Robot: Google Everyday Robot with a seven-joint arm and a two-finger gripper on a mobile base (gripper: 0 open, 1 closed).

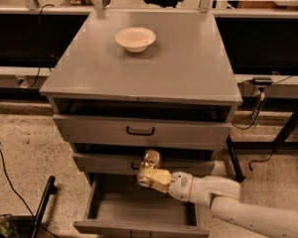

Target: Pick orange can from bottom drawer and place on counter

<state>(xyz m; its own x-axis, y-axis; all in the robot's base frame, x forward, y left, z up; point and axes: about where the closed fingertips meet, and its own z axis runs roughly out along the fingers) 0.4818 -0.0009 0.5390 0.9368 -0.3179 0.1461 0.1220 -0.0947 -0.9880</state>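
The orange can [151, 158] is upright in my gripper [153, 176], which is shut around its lower part. The can hangs above the open bottom drawer [134, 213], in front of the middle drawer's face. The drawer's grey interior shows nothing else inside. My white arm [223, 197] reaches in from the lower right. The counter [184, 68] is the flat grey cabinet top, well above the can.
A white bowl [135, 38] sits at the back left of the counter. The top drawer [140, 131] with its black handle is slightly open. Black table legs [288, 128] and cables stand to the right, and a black bar [42, 205] lies on the floor at the left.
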